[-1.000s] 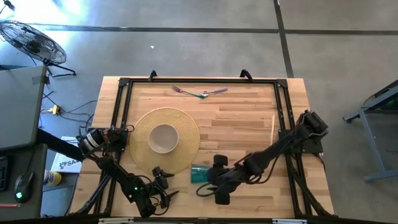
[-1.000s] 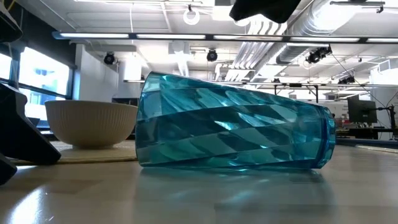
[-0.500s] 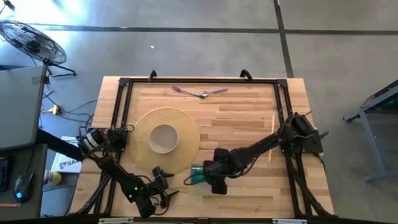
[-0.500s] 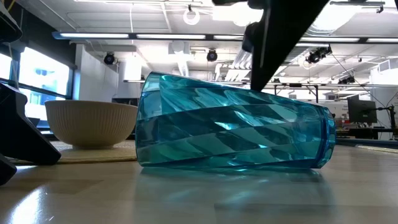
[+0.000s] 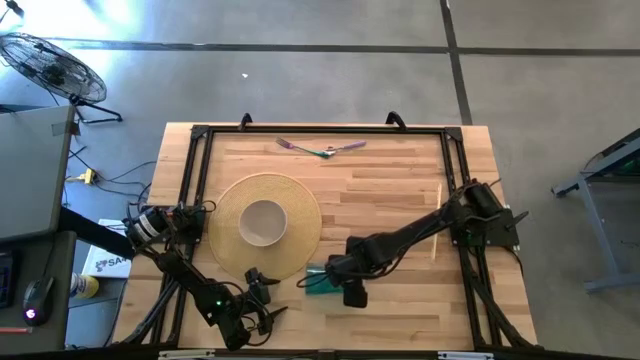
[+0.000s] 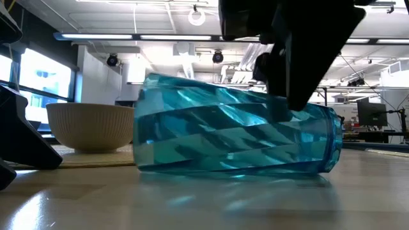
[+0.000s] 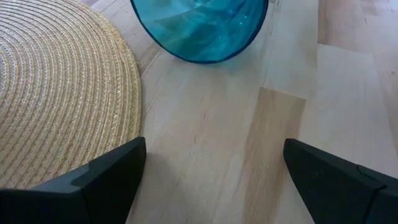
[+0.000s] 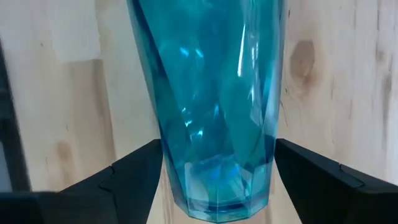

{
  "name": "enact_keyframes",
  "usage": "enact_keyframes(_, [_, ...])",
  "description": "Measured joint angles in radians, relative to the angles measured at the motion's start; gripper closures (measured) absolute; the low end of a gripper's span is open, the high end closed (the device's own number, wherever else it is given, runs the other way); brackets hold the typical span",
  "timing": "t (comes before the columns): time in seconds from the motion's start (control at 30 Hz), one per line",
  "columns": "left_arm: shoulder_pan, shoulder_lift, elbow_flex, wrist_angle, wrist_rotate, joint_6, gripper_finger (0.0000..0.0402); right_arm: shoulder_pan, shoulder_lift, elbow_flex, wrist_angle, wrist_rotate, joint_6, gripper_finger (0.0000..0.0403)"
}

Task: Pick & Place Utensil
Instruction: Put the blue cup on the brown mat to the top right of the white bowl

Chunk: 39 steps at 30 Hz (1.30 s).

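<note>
Look past the arms first: a round woven straw placemat point(image 5: 266, 225) sits on the left half of your light wooden tabletop point(image 5: 390, 190), with a cream ribbed bowl point(image 5: 263, 221) at its centre, and a thin pale wooden stick point(image 5: 437, 220) lies near the edge at 3 o'clock. Two slim utensils point(image 5: 322, 149) with a green and a purple handle, lie crossed at 12 o'clock by the far black frame rail, well apart from both arms; they are too small for you to tell fork from spoon. Under the right gripper point(image 5: 322, 281) lies a faceted blue transparent plastic tumbler point(image 6: 233, 124) on its side, just off the placemat at about 6 o'clock. The right jaws straddle it, one dark finger on each flank in the right wrist view, fairly wide; whether they actually press on the tumbler you cannot tell. In the low view the gripper's body hides part of the tumbler's top. The left gripper point(image 5: 262, 310) waits at 7 o'clock near the front edge, jaws spread wide with nothing between them, facing the tumbler's mouth.
</note>
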Motion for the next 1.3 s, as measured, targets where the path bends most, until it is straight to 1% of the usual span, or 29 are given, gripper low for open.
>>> enact_keyframes(0.13, [0.0,0.0,0.0,0.0,0.0,0.0,0.0028,0.0,0.0,-0.02,0.038,0.0,0.002,0.0104])
enact_keyframes(0.47, [0.0,0.0,0.0,0.002,-0.003,-0.001,0.0028,0.001,0.0,-0.021,0.053,-0.024,0.024,0.0104])
enact_keyframes(0.6, [0.0,0.0,0.0,0.002,-0.005,-0.001,0.0028,0.001,0.004,-0.001,0.039,-0.023,0.018,0.0104])
enact_keyframes(0.73, [0.0,0.0,0.0,0.002,-0.006,-0.001,0.0028,0.0,0.008,0.024,0.024,-0.02,-0.024,0.0104])
enact_keyframes(1.03, [0.0,0.0,0.0,0.002,-0.007,-0.001,0.0028,-0.005,0.008,0.028,0.016,-0.025,-0.028,0.0104])
enact_keyframes(1.17, [0.001,0.0,0.0,0.002,-0.007,-0.001,0.0028,-0.005,0.007,0.027,0.017,-0.048,0.005,0.0104])
enact_keyframes(1.3, [0.001,0.0,0.0,0.002,-0.007,-0.001,0.0028,-0.005,0.006,0.024,0.013,-0.045,0.024,0.0102])
